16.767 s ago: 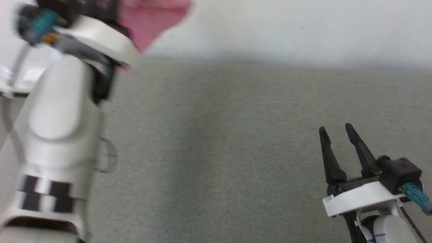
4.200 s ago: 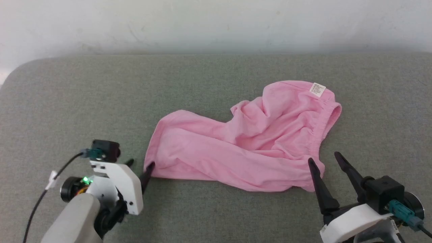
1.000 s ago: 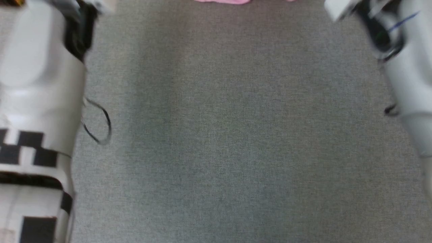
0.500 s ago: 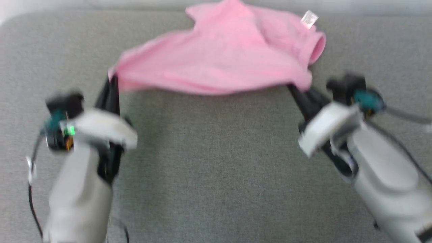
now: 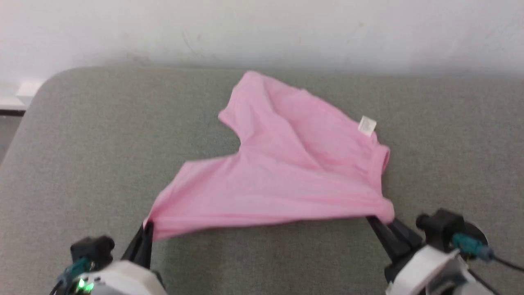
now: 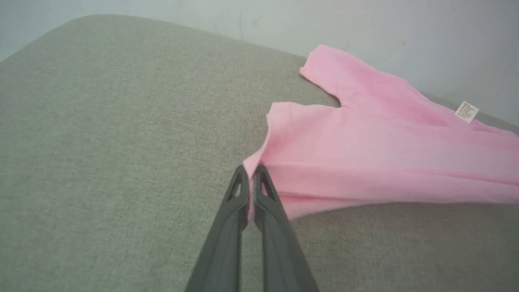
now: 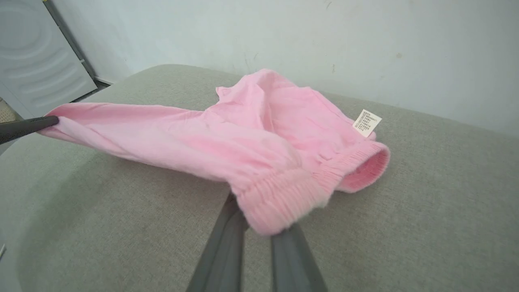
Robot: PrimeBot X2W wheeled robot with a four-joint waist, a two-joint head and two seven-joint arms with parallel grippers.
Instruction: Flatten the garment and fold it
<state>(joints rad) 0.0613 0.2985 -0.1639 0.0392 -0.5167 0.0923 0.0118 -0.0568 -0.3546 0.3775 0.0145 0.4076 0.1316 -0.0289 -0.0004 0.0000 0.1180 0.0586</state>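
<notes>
- Flattening under way: my left gripper (image 6: 251,175) is clamped on the hem corner of one leg of the light pink, thin knit shorts (image 5: 282,180). My right gripper (image 5: 378,227) pinches the near end of the gathered elastic waistband (image 7: 284,194).
- The shorts lie on the grey woven upholstered cushion (image 5: 102,135), about mid-width. The near edge is stretched between my two grippers and sits slightly off the fabric surface. The rest lies on the cushion, running toward the pale wall (image 5: 262,28).
- Done so far, by my reckoning: both corners are secured and the cloth is pulled out, so the two legs read apart, one toward my left gripper and one pointing at the wall.
- Left to do: the waistband is bunched and curled open near the small white sewn-in label (image 5: 367,125). Soft ridges run along the near leg, and the near edge is not laid down yet. No fold has begun (that is the larger half of the job).
- Against the picture four seconds back: the shorts were a crumpled heap then, my right gripper stood open just beside the waistband and my left was at the hem. Now both hold cloth and the heap is drawn out.
- Half a second back the garment hung between my grippers; now its far part rests on the cushion.
</notes>
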